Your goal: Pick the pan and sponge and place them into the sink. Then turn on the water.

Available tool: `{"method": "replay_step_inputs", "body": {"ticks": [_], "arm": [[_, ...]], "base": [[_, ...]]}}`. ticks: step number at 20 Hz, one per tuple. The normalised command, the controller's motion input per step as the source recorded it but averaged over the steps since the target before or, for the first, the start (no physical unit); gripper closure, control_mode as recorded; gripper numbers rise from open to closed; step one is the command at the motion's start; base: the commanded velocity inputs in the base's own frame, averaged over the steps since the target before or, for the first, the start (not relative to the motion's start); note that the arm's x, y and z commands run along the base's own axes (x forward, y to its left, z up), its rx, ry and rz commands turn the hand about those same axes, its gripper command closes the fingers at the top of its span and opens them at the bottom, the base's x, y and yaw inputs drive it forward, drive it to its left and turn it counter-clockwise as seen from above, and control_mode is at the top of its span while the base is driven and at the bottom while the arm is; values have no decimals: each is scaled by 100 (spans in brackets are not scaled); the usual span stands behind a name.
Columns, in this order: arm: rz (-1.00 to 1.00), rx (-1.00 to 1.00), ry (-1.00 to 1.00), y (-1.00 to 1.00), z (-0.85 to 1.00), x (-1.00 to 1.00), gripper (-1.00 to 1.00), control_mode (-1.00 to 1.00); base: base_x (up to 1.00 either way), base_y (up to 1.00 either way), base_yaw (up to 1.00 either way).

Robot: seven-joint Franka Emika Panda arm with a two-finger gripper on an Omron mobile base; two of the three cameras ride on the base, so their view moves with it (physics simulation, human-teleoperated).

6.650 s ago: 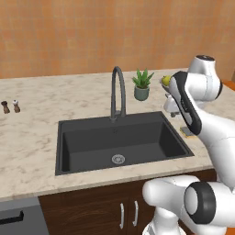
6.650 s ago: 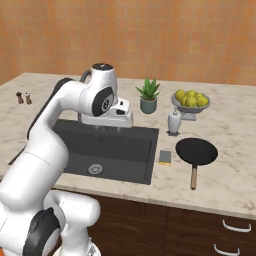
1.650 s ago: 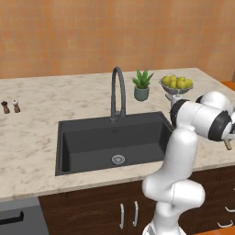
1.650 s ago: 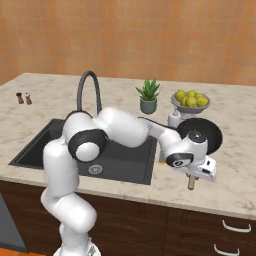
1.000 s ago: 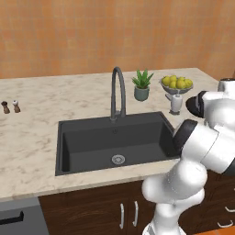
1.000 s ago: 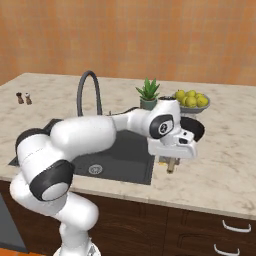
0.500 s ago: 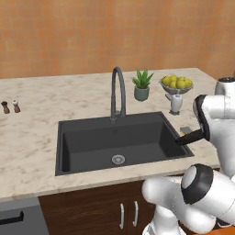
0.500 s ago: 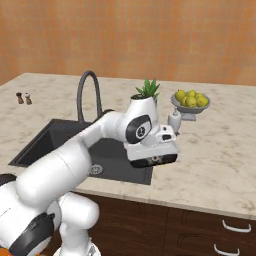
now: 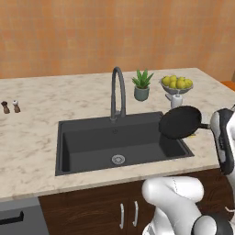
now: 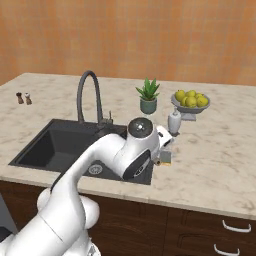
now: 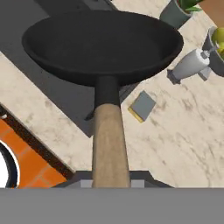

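Lifted off the surface since a second and a half ago, the pan (image 9: 180, 122) now hangs in the air over the right edge of the sink (image 9: 92, 142), clearly tilted, and I see its wooden handle running straight back into my gripper (image 11: 111, 181), which is clamped on it. Below and beside the pan, the sponge (image 11: 142, 106) lies flat on the surface (image 9: 32, 133) just right of the sink, with a small white bottle (image 11: 189, 64), a potted plant (image 9: 142, 85) and a bowl of lemons (image 9: 176, 85) further back.
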Motion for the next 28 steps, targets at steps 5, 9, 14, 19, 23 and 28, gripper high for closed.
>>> {"method": "replay_step_inputs", "body": {"ticks": [5,9,14,19,23,28], "arm": [[56,8,-39,16,23,6,100,-100],[42,11,-12,18,0,31,100,-100],[10,10,5,15,0,49,100,-100],[0,1,25,4,0,39,100,-100],[0,0,41,22,-7,58,100,-100],[2,0,44,48,-32,88,100,-100]], "base": [[0,0,0],[0,0,0],[0,0,0],[0,0,0],[0,0,0],[0,0,0]]}}
